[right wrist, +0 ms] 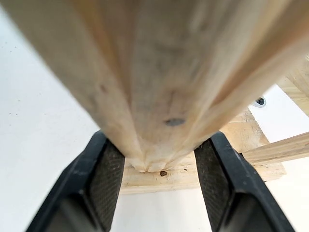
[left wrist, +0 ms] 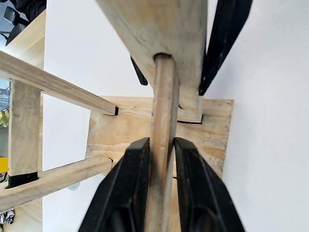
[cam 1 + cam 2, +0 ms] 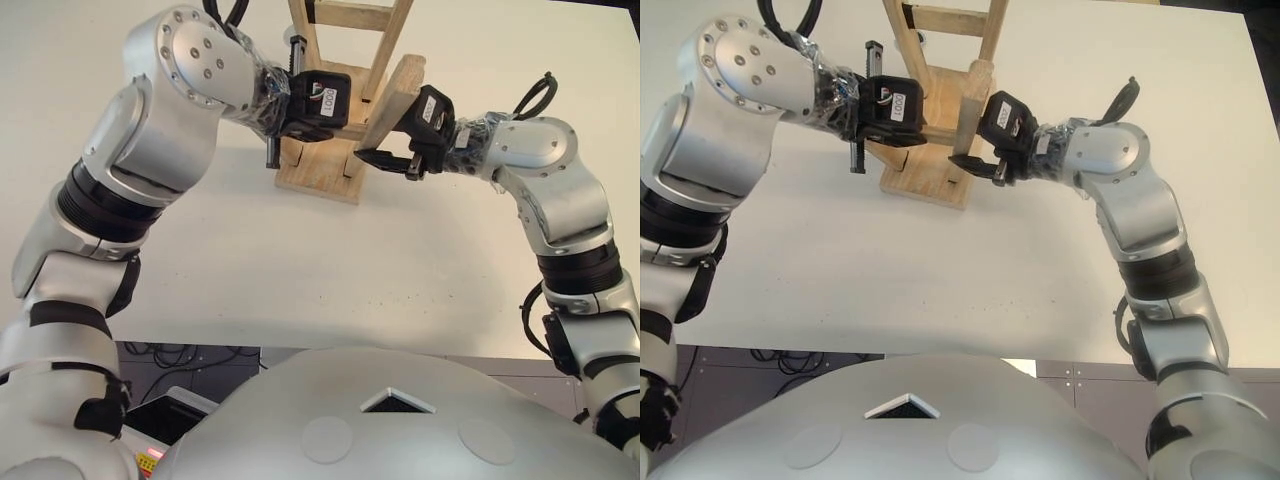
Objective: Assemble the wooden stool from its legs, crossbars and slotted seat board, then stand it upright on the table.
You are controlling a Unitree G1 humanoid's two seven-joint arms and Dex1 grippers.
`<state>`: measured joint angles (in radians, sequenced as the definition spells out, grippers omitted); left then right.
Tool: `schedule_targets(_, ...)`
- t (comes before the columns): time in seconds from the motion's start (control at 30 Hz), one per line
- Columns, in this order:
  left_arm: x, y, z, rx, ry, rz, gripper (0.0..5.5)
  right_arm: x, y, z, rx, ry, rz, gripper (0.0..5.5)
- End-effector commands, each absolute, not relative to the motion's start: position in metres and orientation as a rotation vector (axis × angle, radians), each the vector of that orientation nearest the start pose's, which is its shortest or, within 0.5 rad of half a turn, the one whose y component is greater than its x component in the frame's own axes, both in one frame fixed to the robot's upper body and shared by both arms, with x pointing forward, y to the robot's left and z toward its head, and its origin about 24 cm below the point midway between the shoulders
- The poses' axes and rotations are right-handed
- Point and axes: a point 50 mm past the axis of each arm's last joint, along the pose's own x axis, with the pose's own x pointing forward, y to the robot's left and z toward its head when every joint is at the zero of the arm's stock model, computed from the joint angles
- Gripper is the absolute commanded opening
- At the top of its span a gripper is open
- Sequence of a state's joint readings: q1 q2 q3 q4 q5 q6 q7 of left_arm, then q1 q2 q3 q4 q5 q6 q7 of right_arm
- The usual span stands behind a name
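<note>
The stool stands upside down: its slotted seat board [image 3: 318, 182] lies flat on the white table [image 3: 300, 260] with the legs rising from it. My left gripper [image 3: 335, 118] is shut on a round crossbar [image 2: 163, 140] whose end meets the near right leg [image 3: 395, 95]. My right gripper [image 3: 385, 142] is shut on that same leg, about halfway up, with a finger [image 1: 104, 186] on each side of the leg [image 1: 145, 87]. A far pair of legs joined by crossbars [image 3: 350, 30] stands behind.
The table's front edge [image 3: 300, 340] runs close to me, with bare white tabletop between it and the stool. To the right of the stool the table surface [image 3: 1200, 120] is open.
</note>
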<state>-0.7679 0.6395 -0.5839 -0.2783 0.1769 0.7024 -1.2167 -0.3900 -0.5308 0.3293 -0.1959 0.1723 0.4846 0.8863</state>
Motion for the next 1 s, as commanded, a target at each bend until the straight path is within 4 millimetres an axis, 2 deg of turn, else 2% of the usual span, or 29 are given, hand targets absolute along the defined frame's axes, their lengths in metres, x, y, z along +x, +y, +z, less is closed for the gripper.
schedule_targets(0.03, 0.261, 0.052, 0.125, 0.902, 0.470, -1.544, 0.63, 0.254, -0.075, 0.083, -0.642, 0.371, 1.400, 2.03)
schedule_targets(0.17, 0.258, 0.048, 0.119, 0.845, 0.513, -1.575, 0.63, 0.245, -0.076, 0.049, -0.664, 0.626, 1.455, 2.03)
schedule_targets(0.3, 0.258, 0.047, 0.112, 0.756, 0.574, -1.599, 0.63, 0.243, -0.080, 0.017, -0.333, 0.960, 1.433, 2.03)
schedule_targets(0.4, 0.258, 0.047, 0.106, 0.699, 0.616, -1.600, 0.63, 0.246, -0.087, 0.005, -0.254, 1.052, 1.413, 2.03)
schedule_targets(0.5, 0.259, 0.050, 0.105, 0.695, 0.624, -1.592, 0.63, 0.246, -0.083, 0.018, -0.193, 0.972, 1.443, 2.03)
schedule_targets(0.57, 0.261, 0.056, 0.108, 0.711, 0.617, -1.574, 0.63, 0.254, -0.076, 0.044, -0.090, 0.755, 1.453, 2.03)
schedule_targets(0.63, 0.264, 0.065, 0.112, 0.730, 0.621, -1.553, 0.63, 0.264, -0.082, 0.074, 0.002, 0.577, 1.400, 2.70)
schedule_targets(0.7, 0.268, 0.075, 0.112, 0.750, 0.637, -1.531, 0.63, 0.269, -0.101, 0.092, 0.002, 0.516, 1.332, 3.04)
schedule_targets(0.77, 0.269, 0.081, 0.112, 0.763, 0.648, -1.522, 0.63, 0.266, -0.118, 0.095, -0.017, 0.523, 1.277, 3.44)
schedule_targets(0.83, 0.269, 0.083, 0.111, 0.772, 0.652, -1.524, 0.63, 0.258, -0.130, 0.090, -0.034, 0.557, 1.249, 3.78)
schedule_targets(0.93, 0.269, 0.084, 0.111, 0.784, 0.651, -1.529, 0.63, 0.239, -0.141, 0.086, -0.070, 0.598, 1.278, 4.49)
schedule_targets(1.0, 0.272, 0.084, 0.111, 0.808, 0.635, -1.515, 0.63, 0.235, -0.149, 0.086, -0.083, 0.603, 1.266, 4.91)
